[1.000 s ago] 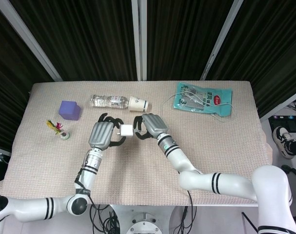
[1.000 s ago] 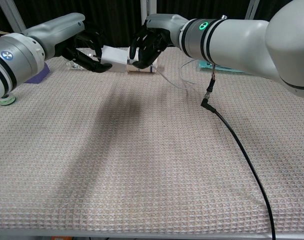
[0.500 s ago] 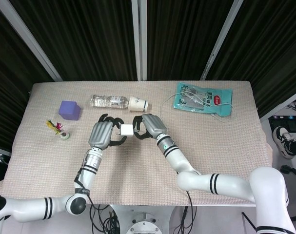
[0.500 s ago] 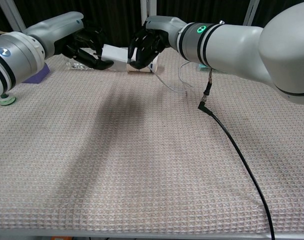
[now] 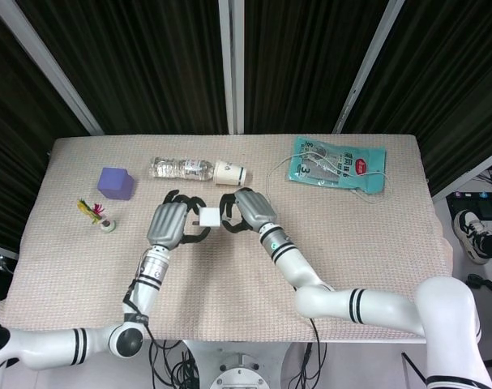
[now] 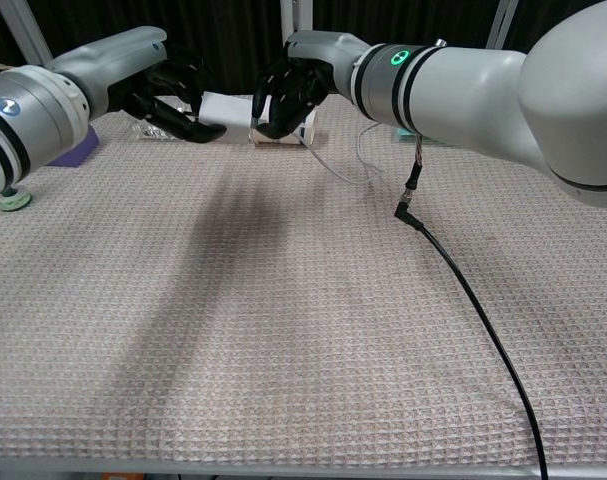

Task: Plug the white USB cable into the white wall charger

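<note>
The white wall charger (image 5: 207, 217) is held above the cloth in the fingertips of my left hand (image 5: 173, 222), at the middle of the head view. My right hand (image 5: 246, 211) faces it from the other side, fingers curled up against the charger's end. In the chest view the charger (image 6: 226, 104) shows as a white block between the left hand (image 6: 168, 92) and the right hand (image 6: 291, 90). The thin white USB cable (image 6: 339, 174) trails down from the right hand's grip onto the cloth. Its plug is hidden by the fingers.
A water bottle (image 5: 179, 168) and a paper cup (image 5: 232, 173) lie behind the hands. A purple cube (image 5: 116, 183) and a small green toy (image 5: 98, 215) sit far left, a teal bag (image 5: 336, 163) far right. A black cable (image 6: 473, 300) hangs from my right arm.
My right hand has barely moved, its fingers opening somewhat beside the charger. The left hand has held the charger almost still.
</note>
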Robot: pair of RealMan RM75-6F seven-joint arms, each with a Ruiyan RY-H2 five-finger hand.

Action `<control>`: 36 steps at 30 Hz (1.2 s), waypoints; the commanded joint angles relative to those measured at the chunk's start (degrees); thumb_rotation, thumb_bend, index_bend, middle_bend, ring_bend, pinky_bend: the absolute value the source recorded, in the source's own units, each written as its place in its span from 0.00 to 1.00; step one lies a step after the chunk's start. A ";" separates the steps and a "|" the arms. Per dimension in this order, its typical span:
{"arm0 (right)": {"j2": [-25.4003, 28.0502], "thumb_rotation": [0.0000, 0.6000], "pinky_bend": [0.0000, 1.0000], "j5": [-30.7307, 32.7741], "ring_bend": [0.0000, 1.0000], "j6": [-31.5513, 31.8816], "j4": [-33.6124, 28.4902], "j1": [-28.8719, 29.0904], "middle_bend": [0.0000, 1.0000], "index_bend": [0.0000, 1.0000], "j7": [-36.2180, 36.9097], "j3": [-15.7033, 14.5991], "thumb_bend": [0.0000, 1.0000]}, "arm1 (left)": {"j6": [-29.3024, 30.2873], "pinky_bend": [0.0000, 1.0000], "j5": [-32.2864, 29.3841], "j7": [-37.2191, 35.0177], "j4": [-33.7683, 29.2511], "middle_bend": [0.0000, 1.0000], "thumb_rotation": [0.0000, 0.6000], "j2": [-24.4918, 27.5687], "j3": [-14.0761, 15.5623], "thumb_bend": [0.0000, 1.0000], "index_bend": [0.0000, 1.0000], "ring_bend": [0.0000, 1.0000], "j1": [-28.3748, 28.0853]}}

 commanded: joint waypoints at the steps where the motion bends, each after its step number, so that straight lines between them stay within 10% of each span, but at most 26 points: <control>1: 1.20 1.00 0.06 0.15 0.14 0.16 -1.07 -0.39 0.31 0.21 -0.97 -0.76 0.06 | -0.08 0.12 0.35 -0.54 0.51 0.43 0.83 0.24 0.41 0.37 0.45 0.24 0.35; 5: 3.40 1.00 0.03 0.58 0.06 1.24 -3.22 -0.94 0.17 0.01 -2.98 -1.91 0.02 | -0.21 0.12 1.02 -1.87 1.91 0.41 0.83 0.31 1.10 0.37 0.45 0.23 1.01; 14: 10.96 1.00 0.00 0.32 0.02 5.45 -9.73 -3.89 0.12 0.00 -8.41 -6.09 0.01 | -3.98 0.09 1.65 -3.70 9.00 0.38 0.96 -0.38 4.58 0.37 0.43 0.16 1.97; 24: 19.27 1.00 0.00 -6.29 0.02 11.01 -17.45 -10.75 0.12 0.00 -6.91 -9.10 0.02 | -7.03 0.00 0.25 -0.27 12.10 0.11 1.00 0.08 7.27 0.27 0.11 0.00 2.27; 36: 30.67 1.00 0.12 -27.62 0.11 26.27 -23.38 -26.78 0.27 0.17 -2.14 -18.85 0.17 | 10.31 0.00 12.12 -1.54 2.38 0.12 1.00 18.84 11.27 0.21 0.13 0.00 13.86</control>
